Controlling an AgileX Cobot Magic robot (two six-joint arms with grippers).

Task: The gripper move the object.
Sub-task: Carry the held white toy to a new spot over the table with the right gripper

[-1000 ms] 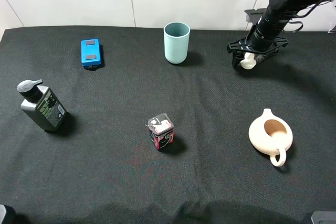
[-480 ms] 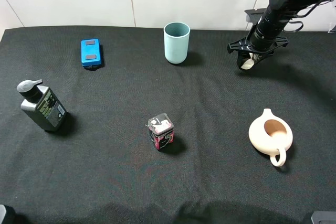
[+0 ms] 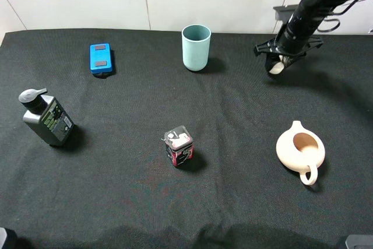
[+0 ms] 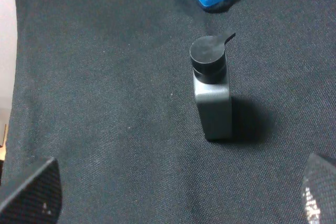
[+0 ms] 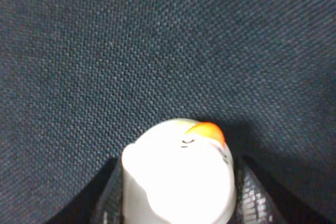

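Observation:
The object is a tiny cream-white figurine (image 3: 276,67) with an orange beak, held at the back right of the black table. In the right wrist view it (image 5: 178,177) fills the space between my two black fingers (image 5: 107,203). My right gripper (image 3: 280,59) is shut on it, and its shadow on the cloth suggests it hangs just above the table. My left gripper (image 4: 176,203) is open and empty, its fingertips (image 4: 31,192) spread wide, off to the side of a black pump bottle (image 4: 211,87); it is out of the high view.
A teal cup (image 3: 196,47) stands at the back centre. A blue box (image 3: 100,58) lies at the back left and the black pump bottle (image 3: 45,118) at the left. A small dark box (image 3: 179,146) sits mid-table. A beige pitcher (image 3: 301,150) sits at the front right.
My right gripper has barely moved, with the figurine in it. Nothing else has moved.

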